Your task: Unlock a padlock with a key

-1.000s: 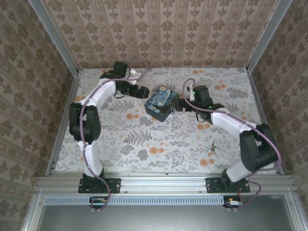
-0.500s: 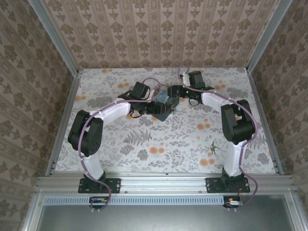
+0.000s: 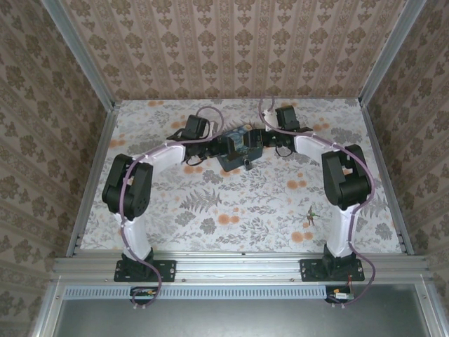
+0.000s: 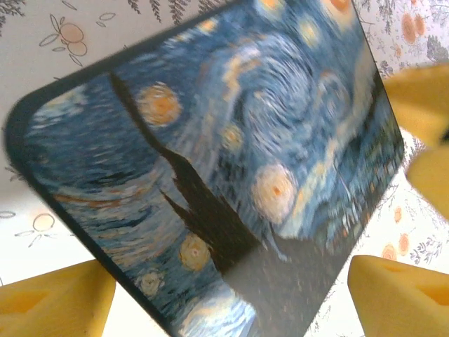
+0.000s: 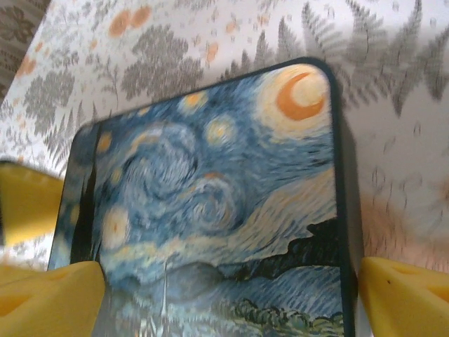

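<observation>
Moved since a second ago: both arms have closed in, the left one shifting a little to the right, and the blue box (image 3: 237, 149) has turned on the worktop (image 3: 210, 203).
Left arm: we see it bent low across the worktop, reaching right toward the box.
Left tool (image 3: 223, 147): it stands at the box's left side, spread wide. In its wrist view the yellow pads (image 4: 56, 302) sit either side of the box's near end. We cannot tell whether they press on it.
Blue box: it lies toward the back of the worktop, between the two tools. Its lid carries a swirly night-sky print.
Right tool (image 3: 255, 139): it stands at the box's right side, also spread wide. In its wrist view one pad (image 5: 407, 295) sits just beside the box's edge and the other overlaps the opposite corner. We cannot tell whether they grip.
Right arm: we see it folded, elbow high, reaching left.
Padlock: it is at the front edge of the blue box.
Small dark thing (image 3: 311, 216): it lies on the worktop in front of the right arm, well apart from the box, too small for us to name.
</observation>
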